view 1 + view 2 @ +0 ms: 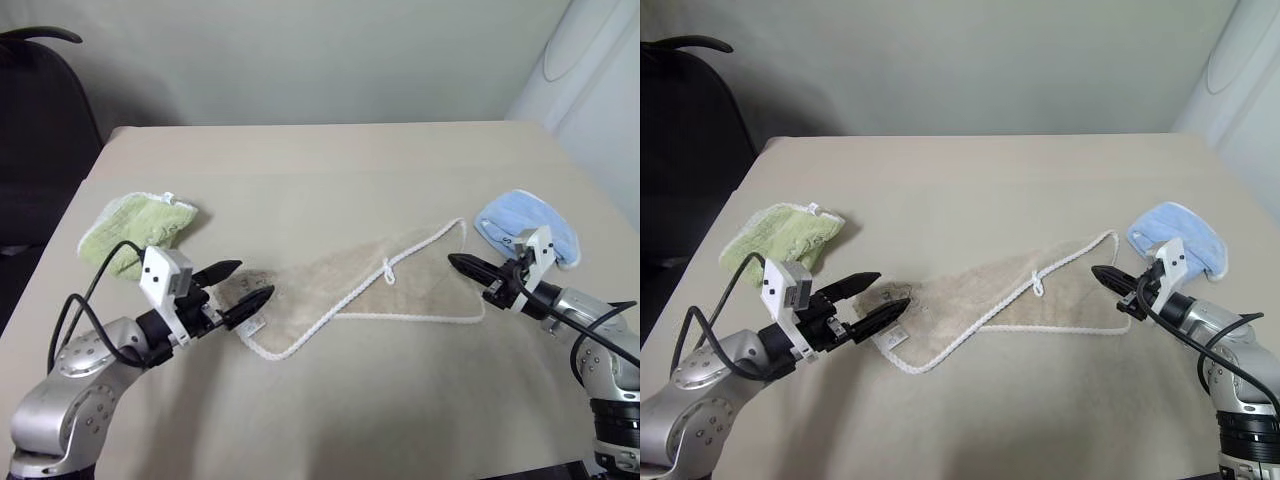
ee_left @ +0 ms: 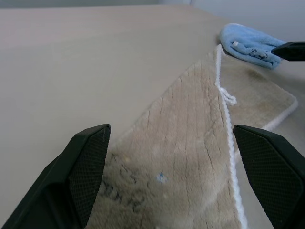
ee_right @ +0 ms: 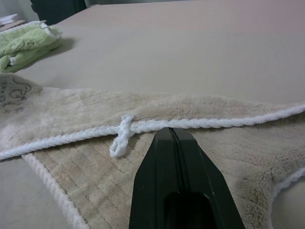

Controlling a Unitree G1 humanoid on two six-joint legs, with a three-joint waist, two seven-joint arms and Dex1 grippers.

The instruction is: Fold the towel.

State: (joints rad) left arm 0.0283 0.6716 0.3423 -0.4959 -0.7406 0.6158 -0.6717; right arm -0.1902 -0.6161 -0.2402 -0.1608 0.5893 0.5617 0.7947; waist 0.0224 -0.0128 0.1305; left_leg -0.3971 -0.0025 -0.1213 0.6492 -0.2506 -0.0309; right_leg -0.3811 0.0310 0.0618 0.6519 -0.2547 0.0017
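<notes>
The towel (image 1: 370,292), beige with white corded edging, lies on the middle of the table folded over on a slant. Its white loop (image 1: 388,270) lies on the top layer. A faint dark printed mark (image 2: 119,183) shows at its left end. My left gripper (image 1: 255,280) is open just over that left end, its fingers (image 2: 88,162) spread wide with nothing between them. My right gripper (image 1: 455,262) is shut and empty, its tip level over the towel's right end. In the right wrist view this gripper (image 3: 171,132) points at the corded edge near the loop.
A light green fluffy cloth (image 1: 135,228) lies at the left of the tan table (image 1: 320,170). A light blue cloth (image 1: 525,225) sits at the right, just behind my right gripper. A black chair (image 1: 40,120) stands beyond the table's left edge.
</notes>
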